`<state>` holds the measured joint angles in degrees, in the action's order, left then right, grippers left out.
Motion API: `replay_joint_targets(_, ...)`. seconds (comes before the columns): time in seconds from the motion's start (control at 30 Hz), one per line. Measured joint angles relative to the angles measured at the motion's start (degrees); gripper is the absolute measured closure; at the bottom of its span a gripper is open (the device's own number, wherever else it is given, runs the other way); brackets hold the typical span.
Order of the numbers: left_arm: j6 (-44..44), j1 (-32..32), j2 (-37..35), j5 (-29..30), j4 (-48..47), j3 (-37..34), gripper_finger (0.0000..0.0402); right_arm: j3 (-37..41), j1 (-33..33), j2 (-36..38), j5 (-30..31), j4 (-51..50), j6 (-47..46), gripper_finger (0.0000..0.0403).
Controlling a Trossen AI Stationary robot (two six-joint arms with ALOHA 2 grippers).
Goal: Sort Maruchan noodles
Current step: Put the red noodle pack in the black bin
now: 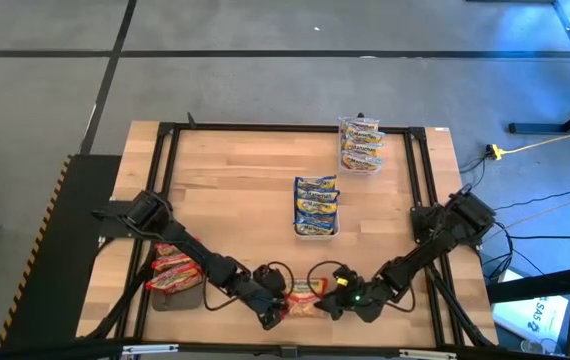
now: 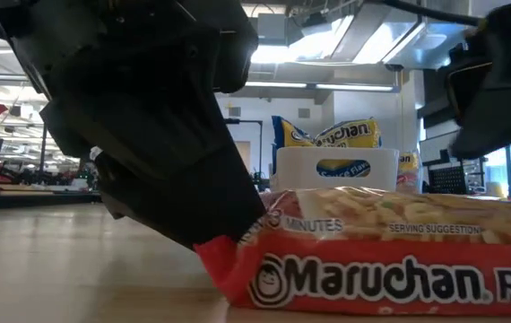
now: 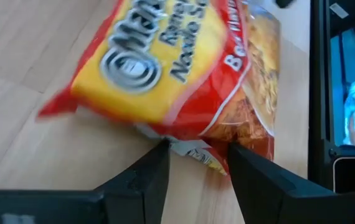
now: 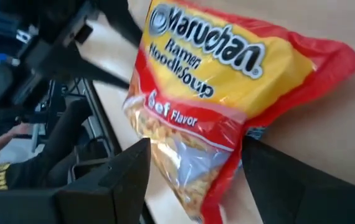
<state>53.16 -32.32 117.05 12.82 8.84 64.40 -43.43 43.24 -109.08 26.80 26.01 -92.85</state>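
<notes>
Left gripper [image 3: 196,152]: fingers parted around the red Maruchan beef packet's [image 3: 177,68] edge.
Right gripper [image 4: 193,168]: fingers parted around that packet's other end.

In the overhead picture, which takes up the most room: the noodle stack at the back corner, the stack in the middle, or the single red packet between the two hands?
1. Back-corner stack and middle stack: they look about alike, so I won't rank them.
2. Single red packet: smallest, though the hands partly hide it.

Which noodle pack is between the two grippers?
The red-bordered beef pack lying alone at the near table edge, between the left gripper and right gripper. The others sit in containers.
</notes>
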Motion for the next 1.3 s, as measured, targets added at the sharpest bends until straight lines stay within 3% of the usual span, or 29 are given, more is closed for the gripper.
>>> replay_joint_targets(0.2, -1.55, 0.26, 0.13, 0.09, 1.29, -0.09, 0.0247, 0.12, -2.17, -0.11, 0.40, 1.59, 4.67, 0.0170)
replay_joint_targets(0.57, -5.51, 0.09, 0.13, 1.32, 1.91, -0.22, 0.0247, 0.64, -3.15, -0.68, -0.82, 10.04, 24.19, 0.0170)
replay_joint_targets(0.9, -4.00, 1.92, -4.91, -11.75, -5.28, -0.04, 0.0247, 0.19, -3.23, -0.35, -3.08, 5.28, 27.65, 0.0170)
replay_joint_targets(1.07, -2.27, 3.75, -10.32, -16.85, -15.08, -0.12, 0.0247, 0.18, -3.19, 0.11, -7.58, 3.22, 29.47, 0.0170)
replay_joint_targets(1.3, -2.57, 6.51, -16.38, -5.21, -16.96, -0.09, 0.0247, 0.16, -2.92, 3.98, -14.36, -4.27, 30.57, 0.0170)
